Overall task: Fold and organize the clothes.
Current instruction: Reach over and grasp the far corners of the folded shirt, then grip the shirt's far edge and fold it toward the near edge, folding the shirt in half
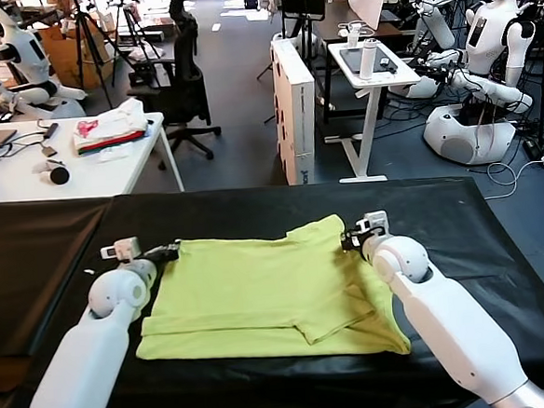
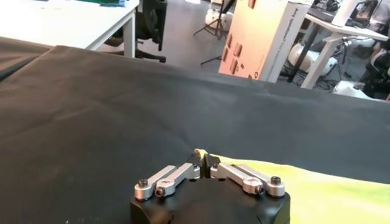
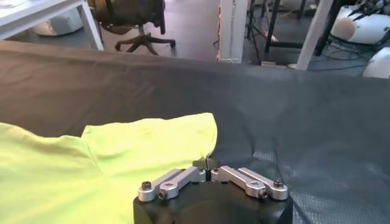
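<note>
The clothes are one lime yellow-green T-shirt (image 1: 260, 294), lying flat and partly folded on the black table cover (image 1: 42, 248). My left gripper (image 1: 169, 251) sits at the shirt's far left corner. In the left wrist view this gripper (image 2: 203, 159) is shut, with a tip of the yellow-green shirt (image 2: 317, 189) pinched between its fingertips. My right gripper (image 1: 350, 239) is at the shirt's far right corner, by the sleeve. In the right wrist view it (image 3: 206, 163) is shut on the edge of the shirt (image 3: 109, 158). Both grippers are low, at the cloth.
Behind the black table stand a white desk (image 1: 27, 174) with a pile of pink, white and red cloth (image 1: 113, 129), an office chair (image 1: 184, 79), a white box (image 1: 295, 109) and a small white stand (image 1: 370, 71). Other robots (image 1: 485, 49) are at the back right.
</note>
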Robot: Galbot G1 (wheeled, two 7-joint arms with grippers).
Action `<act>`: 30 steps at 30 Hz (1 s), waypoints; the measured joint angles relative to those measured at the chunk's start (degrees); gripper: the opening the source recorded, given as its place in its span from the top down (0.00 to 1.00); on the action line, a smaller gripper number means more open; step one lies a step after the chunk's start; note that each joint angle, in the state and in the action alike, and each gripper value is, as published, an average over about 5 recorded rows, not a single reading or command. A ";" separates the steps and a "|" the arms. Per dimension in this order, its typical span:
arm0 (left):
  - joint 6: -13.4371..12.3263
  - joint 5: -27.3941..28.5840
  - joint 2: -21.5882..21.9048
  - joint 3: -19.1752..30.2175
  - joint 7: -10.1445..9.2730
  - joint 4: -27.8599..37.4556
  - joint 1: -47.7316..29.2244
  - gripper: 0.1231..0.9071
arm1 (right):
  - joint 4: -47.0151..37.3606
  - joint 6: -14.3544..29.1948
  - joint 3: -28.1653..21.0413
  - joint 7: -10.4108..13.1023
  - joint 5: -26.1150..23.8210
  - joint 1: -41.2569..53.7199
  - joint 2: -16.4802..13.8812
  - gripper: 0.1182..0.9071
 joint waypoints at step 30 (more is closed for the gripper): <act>0.43 -5.10 1.85 -16.97 -1.52 -32.49 25.94 0.92 | 26.39 0.73 10.83 2.41 0.27 -23.21 -9.71 0.97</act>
